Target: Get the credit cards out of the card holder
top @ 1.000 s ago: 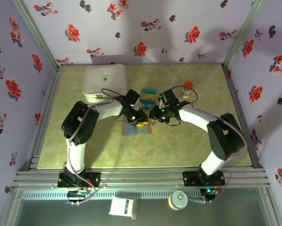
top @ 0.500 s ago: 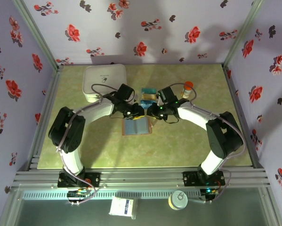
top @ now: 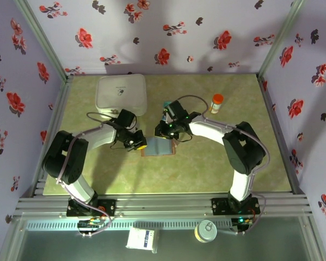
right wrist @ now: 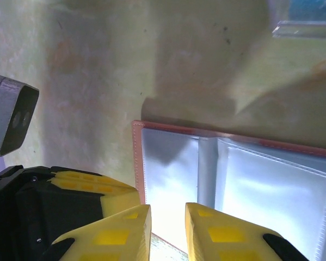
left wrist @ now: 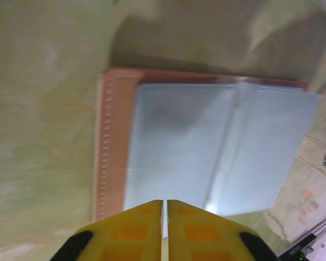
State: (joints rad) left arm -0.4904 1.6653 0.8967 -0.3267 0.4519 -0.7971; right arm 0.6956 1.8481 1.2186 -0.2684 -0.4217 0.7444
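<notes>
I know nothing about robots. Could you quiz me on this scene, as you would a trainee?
1. True or false: the card holder is folded shut.
2. The fingers of the left claw are: A) pressed together, B) spread wide apart, C) clamped on a blue card.
3. What colour is the cap of the small bottle at the far side?

Key:
1. False. It lies open, grey-blue inside facing up.
2. A.
3. Orange.
</notes>
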